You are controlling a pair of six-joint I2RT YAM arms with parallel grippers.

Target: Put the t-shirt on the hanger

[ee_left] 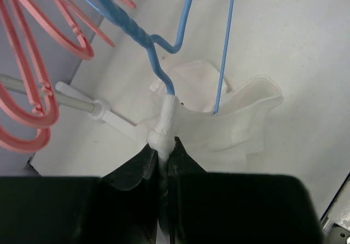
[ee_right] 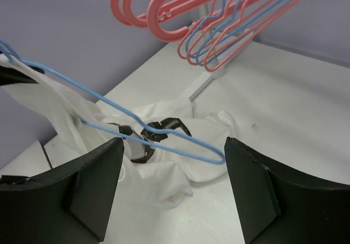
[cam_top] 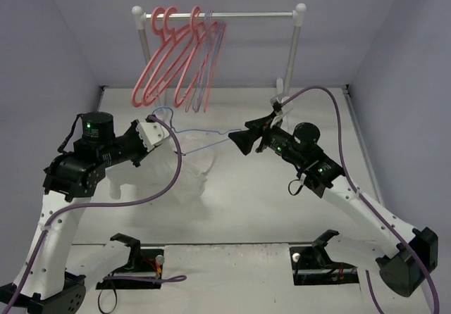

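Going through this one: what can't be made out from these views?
Left wrist: whether the thin light-blue wire hanger runs into the grip of the left end effector; the bunched white t-shirt wraps it there.
Right wrist: the dark print on the t-shirt; folds cover most of it.
All views: where the t-shirt's neck opening lies; the fabric is crumpled.

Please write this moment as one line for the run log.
left hand: shut on t-shirt bunched over blue hanger wire | right hand: open, hanger's end between its fingers | pink hangers: on rail
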